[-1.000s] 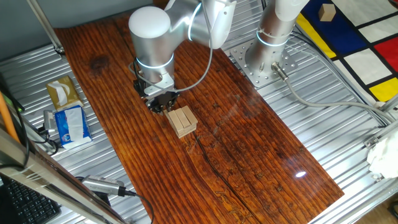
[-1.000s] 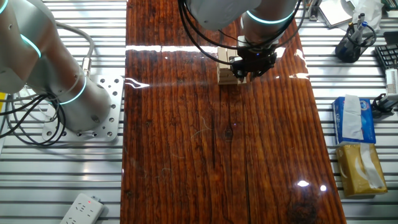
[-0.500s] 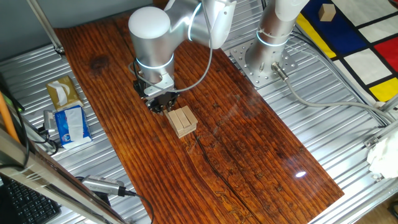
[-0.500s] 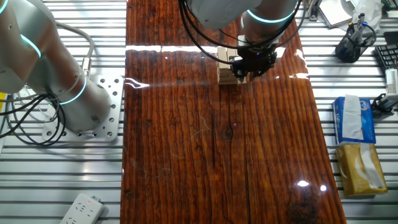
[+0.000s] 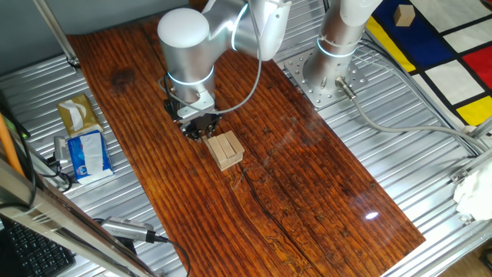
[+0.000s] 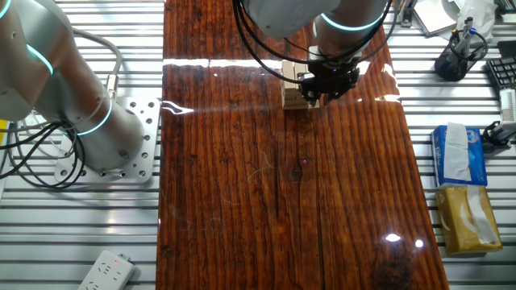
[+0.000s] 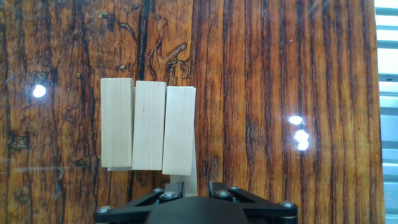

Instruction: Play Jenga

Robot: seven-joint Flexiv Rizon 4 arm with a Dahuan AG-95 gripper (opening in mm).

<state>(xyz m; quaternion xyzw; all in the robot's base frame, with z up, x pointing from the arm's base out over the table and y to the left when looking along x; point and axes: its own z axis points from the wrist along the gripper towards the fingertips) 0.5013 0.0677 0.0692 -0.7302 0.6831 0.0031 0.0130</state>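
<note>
almost nothing has changed over the last second: in both fixed views the arm and the jenga pile (image 5: pixel 224 149) sit just as they did in the earlier pictures, so the gripper (image 5: pixel 199 128) appears to be holding its station rather than travelling, which i read as a pause to line up or a very slow push, not a finished move. the jenga pile stands on the dark wooden table (image 5: pixel 307 177), a low stack with three pale bars abreast on top, and every other thing is best placed from it: the gripper hangs low just beside its end that faces away from the robot base (image 5: pixel 330 69), and the tissue packs (image 5: pixel 84 142) lie well apart on the gripper's side. in the hand view a lower bar (image 7: pixel 188 174) pokes out from under the top row toward the gripper, so one block seems partly worked loose. the fingertips are hidden in every view, so i cannot tell whether the jaws are apart or closed
</note>
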